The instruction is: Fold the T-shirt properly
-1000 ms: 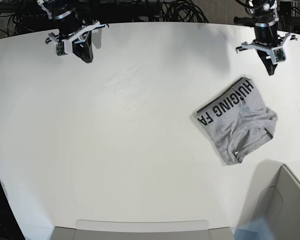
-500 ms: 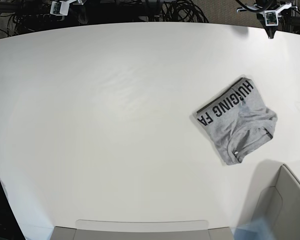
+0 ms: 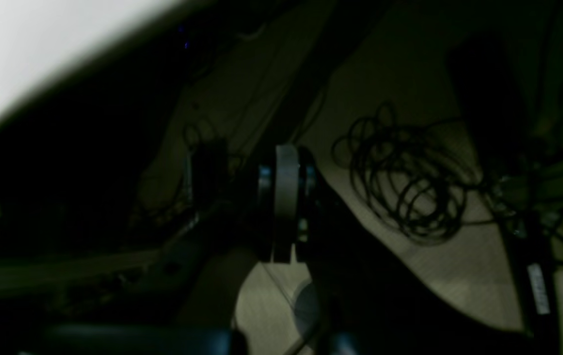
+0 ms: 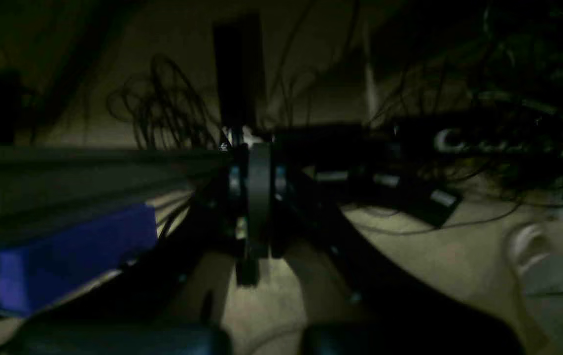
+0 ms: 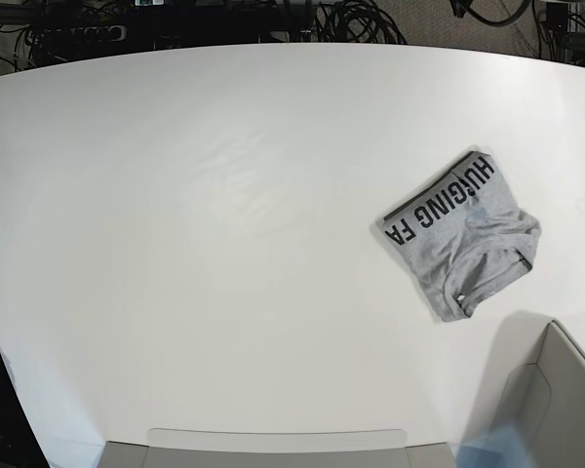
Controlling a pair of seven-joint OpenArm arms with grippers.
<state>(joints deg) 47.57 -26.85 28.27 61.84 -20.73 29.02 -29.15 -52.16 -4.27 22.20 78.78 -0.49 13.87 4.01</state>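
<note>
The grey T-shirt [image 5: 460,236] lies folded into a small bundle on the right side of the white table [image 5: 224,244]. Its black lettering faces up along the upper left edge, and a hem and sleeve are bunched at the lower right. Neither gripper shows in the base view; both arms are off the table's far edge. In the left wrist view my left gripper [image 3: 286,197] has its jaws together and holds nothing, over dark floor beside the table's edge [image 3: 25,49]. In the right wrist view my right gripper [image 4: 257,197] is likewise shut and holds nothing.
An open cardboard box [image 5: 556,390] stands at the front right corner, and a flat grey tray [image 5: 273,444] lies along the front edge. Cable coils lie behind the table [image 5: 361,19] and under the left gripper [image 3: 409,182]. A blue object [image 4: 74,251] is to the right gripper's left.
Both arms have pulled back from over the table's far corners and left the base view. The T-shirt has not moved.
</note>
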